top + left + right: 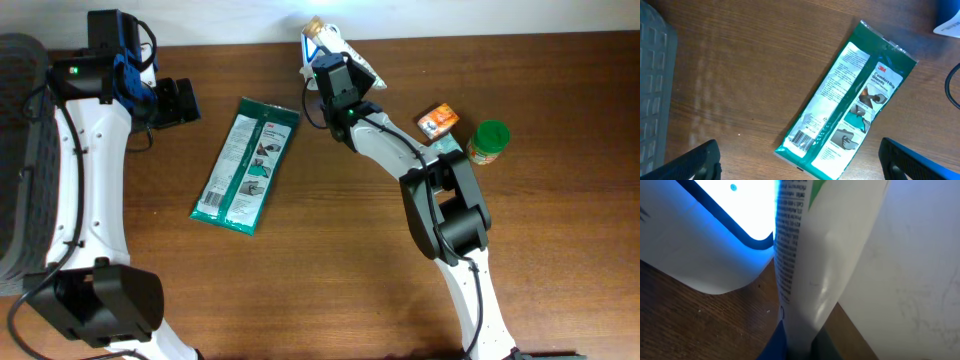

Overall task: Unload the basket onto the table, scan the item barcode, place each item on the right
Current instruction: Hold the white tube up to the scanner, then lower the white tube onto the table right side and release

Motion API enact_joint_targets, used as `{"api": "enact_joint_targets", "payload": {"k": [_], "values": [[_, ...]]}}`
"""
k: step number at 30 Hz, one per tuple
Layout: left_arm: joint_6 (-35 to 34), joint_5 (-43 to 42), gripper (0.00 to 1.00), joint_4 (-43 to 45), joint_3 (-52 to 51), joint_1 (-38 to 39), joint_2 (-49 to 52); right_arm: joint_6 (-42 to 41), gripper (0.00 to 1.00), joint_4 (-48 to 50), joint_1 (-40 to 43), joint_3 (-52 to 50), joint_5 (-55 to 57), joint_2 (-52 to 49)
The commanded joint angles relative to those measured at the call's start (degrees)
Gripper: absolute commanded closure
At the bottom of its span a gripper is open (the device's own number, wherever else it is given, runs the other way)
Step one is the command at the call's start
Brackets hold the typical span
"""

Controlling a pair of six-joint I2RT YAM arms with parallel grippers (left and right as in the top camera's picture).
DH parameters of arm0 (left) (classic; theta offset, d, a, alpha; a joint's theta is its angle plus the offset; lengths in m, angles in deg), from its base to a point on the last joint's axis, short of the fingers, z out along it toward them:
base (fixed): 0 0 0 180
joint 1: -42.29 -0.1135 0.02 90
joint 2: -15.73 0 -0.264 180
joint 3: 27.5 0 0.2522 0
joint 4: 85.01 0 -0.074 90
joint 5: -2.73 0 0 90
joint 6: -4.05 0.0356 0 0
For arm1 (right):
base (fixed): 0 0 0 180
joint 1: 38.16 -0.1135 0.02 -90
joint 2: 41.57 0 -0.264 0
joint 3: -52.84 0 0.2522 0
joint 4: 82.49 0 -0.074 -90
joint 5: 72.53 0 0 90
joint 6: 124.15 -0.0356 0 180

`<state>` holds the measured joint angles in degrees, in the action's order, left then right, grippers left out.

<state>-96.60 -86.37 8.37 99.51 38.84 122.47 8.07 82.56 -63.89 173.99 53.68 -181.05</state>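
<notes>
Scene: wooden table [330, 260] seen from above, with two robot arms and a few grocery items.
Right arm: right end effector [328, 62] is clamped shut on a white packet [810, 255], pinching its lower edge at the far rim of the table.
Held item: the white packet stands upright and edge-on just beside the scanner [715, 255], probably so its printed side meets the glowing window. This is the item being scanned.
Left arm: left end effector [178, 100] has its jaws spread fully wide and holds nothing. It hangs over the left of the table, likely kept clear of the scan.
Middle of table: green glove packet [245, 165] lies flat between the arms, seemingly ready for a later scan.
Right side: orange box [438, 120] and green-lidded jar [490, 141] sit near the right arm.
Right wrist view only: blue-rimmed bright scanner light and fine print running down the packet; no barcode is visible there.
Left wrist view only: barcode [802, 140] at the glove packet's lower corner, facing up.
Overhead view only: how both arms and all the items sit relative to one another.
</notes>
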Motion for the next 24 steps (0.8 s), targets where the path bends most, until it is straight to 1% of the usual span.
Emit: {"api": "enact_joint_targets", "payload": {"k": [1,4,6,8,10,12,13,16,18,19,20,22,24], "values": [[0.48,0.42,0.01,0.07,0.42,0.0,-0.7,-2.34,0.96,1.03,-0.9,1.27,1.81,4.35],[0.48,0.42,0.01,0.07,0.42,0.0,-0.7,-5.86,0.96,-1.68,-1.27,1.27,0.98,8.5],[0.48,0.42,0.01,0.07,0.42,0.0,-0.7,-11.41,0.96,-7.87,-1.27,1.27,-5.03,13.25],[0.48,0.39,0.01,0.07,0.42,0.0,-0.7,-20.11,0.96,-16.11,-1.01,1.27,-14.23,19.19],[0.48,0.42,0.01,0.07,0.42,0.0,-0.7,-27.65,0.96,-22.69,-0.48,1.27,-20.9,23.74],[0.48,0.42,0.01,0.07,0.42,0.0,-0.7,-37.73,0.96,-32.26,0.72,1.27,-29.62,28.94],[0.48,0.42,0.01,0.07,0.42,0.0,-0.7,-43.76,0.96,-39.04,1.88,1.27,-34.34,31.67],[0.48,0.42,0.01,0.07,0.42,0.0,-0.7,-51.69,0.96,-53.07,5.09,1.25,-40.11,33.24],[0.48,0.42,0.01,0.07,0.42,0.0,-0.7,-52.39,0.96,-59.36,6.75,-0.02,-41.94,32.37],[0.48,0.39,0.01,0.07,0.42,0.0,-0.7,-52.35,0.96,-62.14,7.63,-1.99,-42.01,31.69],[0.48,0.42,0.01,0.07,0.42,0.0,-0.7,-52.11,0.96,-62.88,8.28,-5.07,-41.97,30.84],[0.48,0.42,0.01,0.07,0.42,0.0,-0.7,-51.01,0.96,-60.85,9.05,-10.38,-41.75,29.59],[0.48,0.42,0.01,0.07,0.42,0.0,-0.7,-49.96,0.96,-55.84,9.73,-16.46,-41.77,29.03]]}}
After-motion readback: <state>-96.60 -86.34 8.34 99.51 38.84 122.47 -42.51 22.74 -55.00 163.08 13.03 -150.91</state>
